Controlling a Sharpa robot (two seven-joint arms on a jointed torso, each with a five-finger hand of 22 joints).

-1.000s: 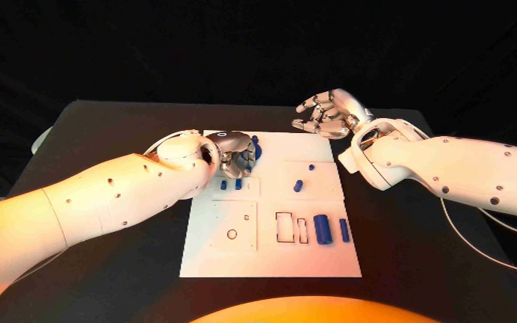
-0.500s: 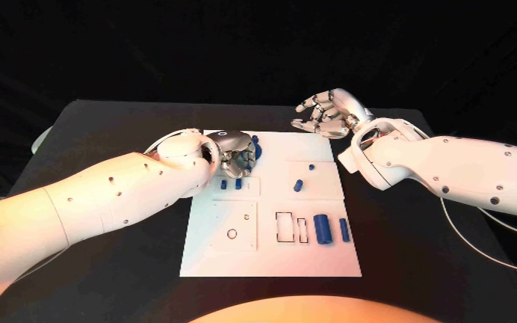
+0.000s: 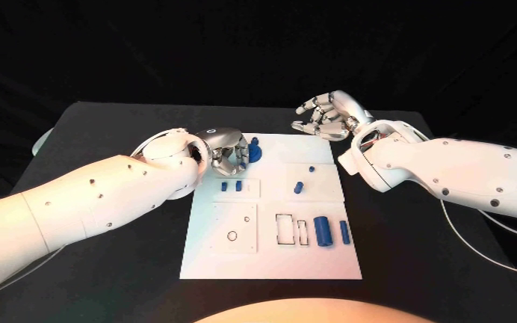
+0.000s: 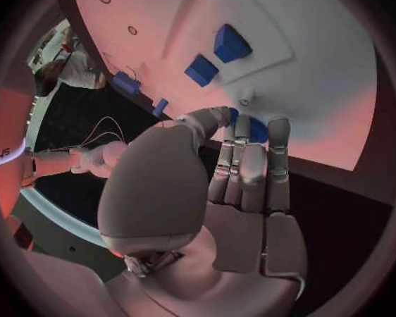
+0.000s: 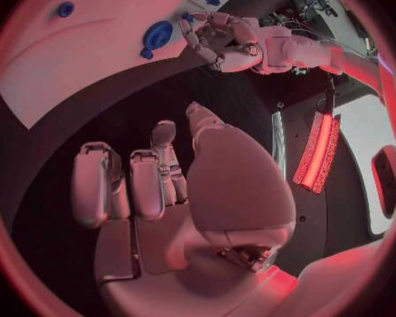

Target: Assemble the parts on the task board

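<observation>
The white task board lies in the middle of the black table. My left hand is at its far left corner, fingertips on a small blue part, beside a round one that lies flat on the board. In the left wrist view the small part peeks out between my thumb and fingers; whether they grip it is unclear. My right hand hovers past the board's far right corner, fingers curled in on nothing. The right wrist view shows the left hand beside the round part.
Two small blue parts stand just nearer than my left hand, two more near the board's middle. A thick blue cylinder and a thinner one lie at the board's right side by empty slots.
My left hand has drawn back a little to the left, uncovering more of the round blue part. The right hand has hardly moved.
</observation>
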